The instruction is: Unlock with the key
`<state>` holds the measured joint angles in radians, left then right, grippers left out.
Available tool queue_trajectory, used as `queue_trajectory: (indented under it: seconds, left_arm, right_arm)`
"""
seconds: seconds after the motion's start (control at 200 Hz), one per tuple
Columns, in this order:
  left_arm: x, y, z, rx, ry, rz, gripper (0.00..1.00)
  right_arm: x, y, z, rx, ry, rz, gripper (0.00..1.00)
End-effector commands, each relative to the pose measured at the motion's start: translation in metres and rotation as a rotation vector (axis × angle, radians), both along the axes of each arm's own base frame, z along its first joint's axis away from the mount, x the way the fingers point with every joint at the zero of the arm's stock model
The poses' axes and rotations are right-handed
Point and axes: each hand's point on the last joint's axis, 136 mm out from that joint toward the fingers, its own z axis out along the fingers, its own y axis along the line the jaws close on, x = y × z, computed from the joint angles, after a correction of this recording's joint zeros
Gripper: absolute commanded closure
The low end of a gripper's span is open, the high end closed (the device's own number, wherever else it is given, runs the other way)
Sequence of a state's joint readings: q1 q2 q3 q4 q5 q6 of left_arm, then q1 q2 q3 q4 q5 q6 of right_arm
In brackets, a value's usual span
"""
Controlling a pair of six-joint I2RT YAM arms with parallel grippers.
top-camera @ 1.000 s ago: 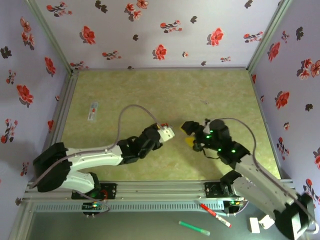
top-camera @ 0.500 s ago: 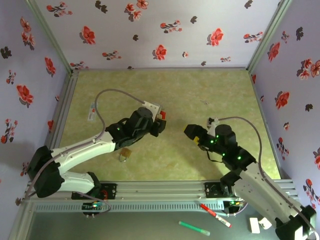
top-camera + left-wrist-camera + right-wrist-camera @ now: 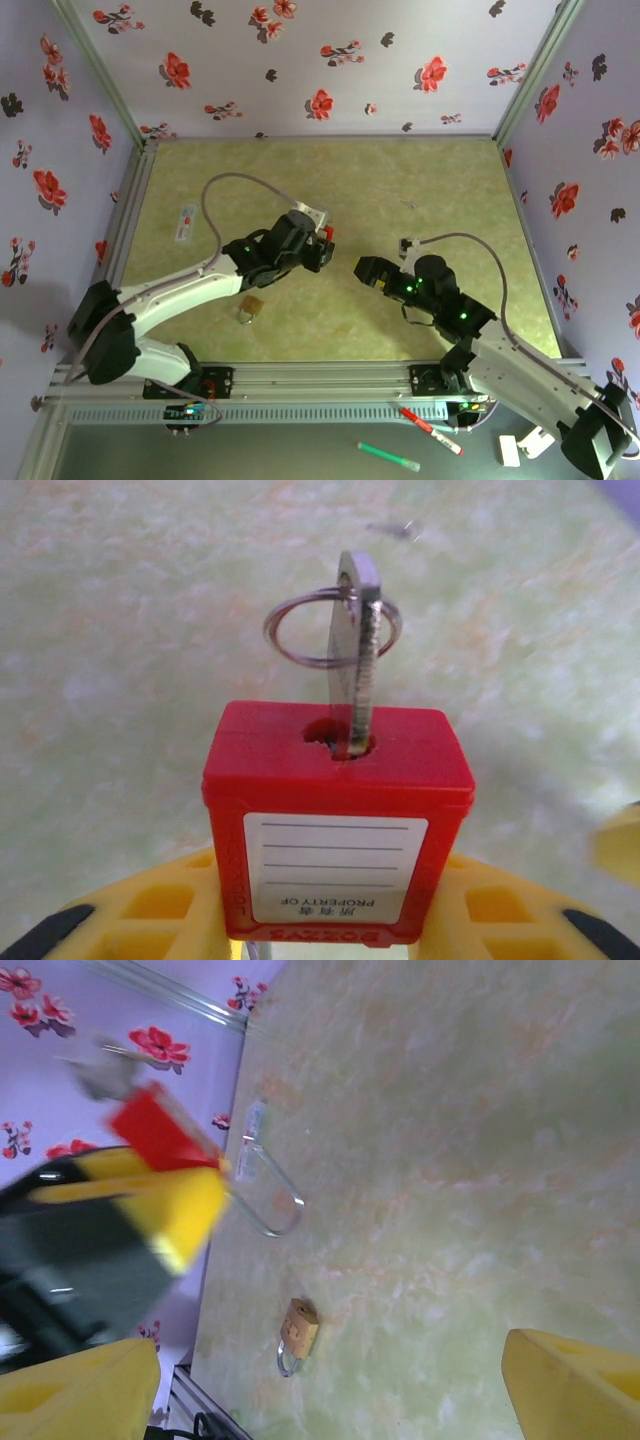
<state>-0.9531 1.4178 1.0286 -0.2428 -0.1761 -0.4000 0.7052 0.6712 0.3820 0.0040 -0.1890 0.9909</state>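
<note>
Jaws of the left gripper [image 3: 319, 246] pinch the red padlock [image 3: 338, 820], the key [image 3: 357, 650] already seated; it has apparently been turned. The right gripper [image 3: 364, 270], mid-frame, has jaws spread, empty.

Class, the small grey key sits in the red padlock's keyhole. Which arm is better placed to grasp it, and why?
Right. The left fingers clamp the red plastic padlock, with the small grey metal key seated in its keyhole; the right fingers are open, empty and close by, facing it.
</note>
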Motion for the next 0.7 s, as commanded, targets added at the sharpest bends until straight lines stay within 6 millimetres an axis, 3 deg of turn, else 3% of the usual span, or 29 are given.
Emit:
queue_trajectory:
  seconds: [0.0, 0.26, 0.47, 0.695]
  left_arm:
    - [0.015, 0.008, -0.017, 0.177, -0.061, -0.038, 1.00]
    - [0.023, -0.020, -0.065, 0.385, -0.080, -0.181, 1.00]
    - [-0.006, -0.041, -0.108, 0.490, -0.061, -0.292, 1.00]
    - [-0.046, -0.056, -0.130, 0.540, -0.068, -0.371, 1.00]
  right_arm:
    - [-0.002, -0.011, 0.005, -0.032, -0.051, -0.028, 0.10]
    - [-0.017, -0.035, 0.010, -0.025, -0.071, -0.076, 0.09]
    - [-0.029, -0.059, 0.010, -0.034, -0.090, -0.134, 0.08]
    - [-0.037, -0.071, 0.011, -0.022, -0.095, -0.160, 0.08]
